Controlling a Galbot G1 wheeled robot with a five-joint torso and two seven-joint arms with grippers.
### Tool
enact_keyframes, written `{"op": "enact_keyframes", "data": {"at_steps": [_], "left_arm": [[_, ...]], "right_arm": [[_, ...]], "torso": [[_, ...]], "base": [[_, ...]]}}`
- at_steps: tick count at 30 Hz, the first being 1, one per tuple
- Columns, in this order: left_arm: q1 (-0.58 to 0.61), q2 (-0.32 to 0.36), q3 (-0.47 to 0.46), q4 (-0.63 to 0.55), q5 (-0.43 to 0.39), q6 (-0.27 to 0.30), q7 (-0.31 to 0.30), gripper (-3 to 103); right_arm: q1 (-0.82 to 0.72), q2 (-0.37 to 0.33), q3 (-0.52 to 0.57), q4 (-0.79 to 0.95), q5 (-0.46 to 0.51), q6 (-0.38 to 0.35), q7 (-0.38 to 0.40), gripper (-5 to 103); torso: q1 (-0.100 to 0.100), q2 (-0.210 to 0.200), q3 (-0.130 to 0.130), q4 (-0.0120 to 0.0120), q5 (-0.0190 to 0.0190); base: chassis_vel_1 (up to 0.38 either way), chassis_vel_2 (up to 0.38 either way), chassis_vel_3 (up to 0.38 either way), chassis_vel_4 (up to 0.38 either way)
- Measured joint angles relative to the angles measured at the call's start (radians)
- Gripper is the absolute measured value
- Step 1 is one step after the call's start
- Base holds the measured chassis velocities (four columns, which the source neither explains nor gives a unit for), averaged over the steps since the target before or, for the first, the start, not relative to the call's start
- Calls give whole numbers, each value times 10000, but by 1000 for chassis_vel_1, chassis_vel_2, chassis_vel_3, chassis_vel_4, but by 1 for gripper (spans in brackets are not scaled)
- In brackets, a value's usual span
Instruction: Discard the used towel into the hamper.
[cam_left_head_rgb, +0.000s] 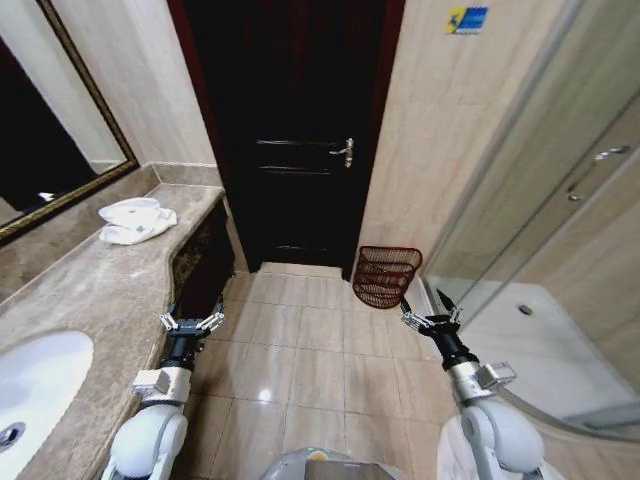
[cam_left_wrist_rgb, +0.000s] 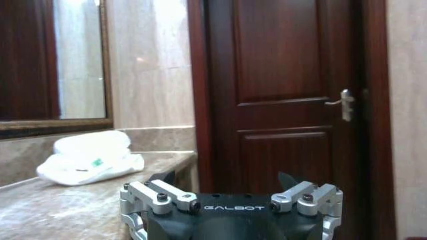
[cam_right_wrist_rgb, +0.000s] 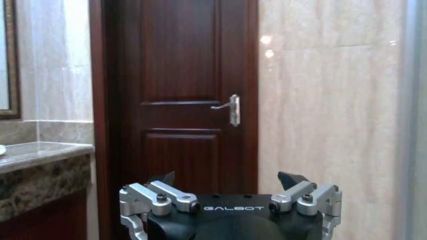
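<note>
A crumpled white towel (cam_left_head_rgb: 136, 220) lies on the far end of the marble counter (cam_left_head_rgb: 90, 290), near the mirror; the left wrist view shows the towel (cam_left_wrist_rgb: 90, 159) ahead of my left gripper. The hamper (cam_left_head_rgb: 386, 276), a small reddish-brown wire basket, stands on the floor by the wall right of the door. My left gripper (cam_left_head_rgb: 192, 324) is held level at about counter height beside the counter front, open and holding nothing. My right gripper (cam_left_head_rgb: 432, 320) is open too, just below and right of the hamper, not touching it.
A dark wooden door (cam_left_head_rgb: 300, 130) with a metal handle (cam_left_head_rgb: 344, 152) is shut straight ahead. A white sink (cam_left_head_rgb: 35, 385) sits in the counter at near left. A glass shower enclosure (cam_left_head_rgb: 560, 250) fills the right side. Beige floor tiles (cam_left_head_rgb: 300, 350) lie between.
</note>
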Motion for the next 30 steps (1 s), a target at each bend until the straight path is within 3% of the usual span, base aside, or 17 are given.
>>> {"op": "enact_keyframes", "data": {"at_steps": [11,20,30], "left_arm": [[-7,-2,-24,-131,-22,40,4,100],[-220,15,-12,-427,-44,476,-6,100],[-238,2,1,-393,-52,390,-44,100]], "right_arm": [[15,-5,13,38,8,-1,6,100],[103,38,-26,103,1,-64,15,100],[87,71,-33,39,-33,-52,-7,100]], "torso": [[-2,0,0,-2,-1],[0,0,1,2,0],[-1,0,0,-1,-1]], "base": [[-27,194,202,-22],[-20,214,211,-25],[-85,147,149,-101]]}}
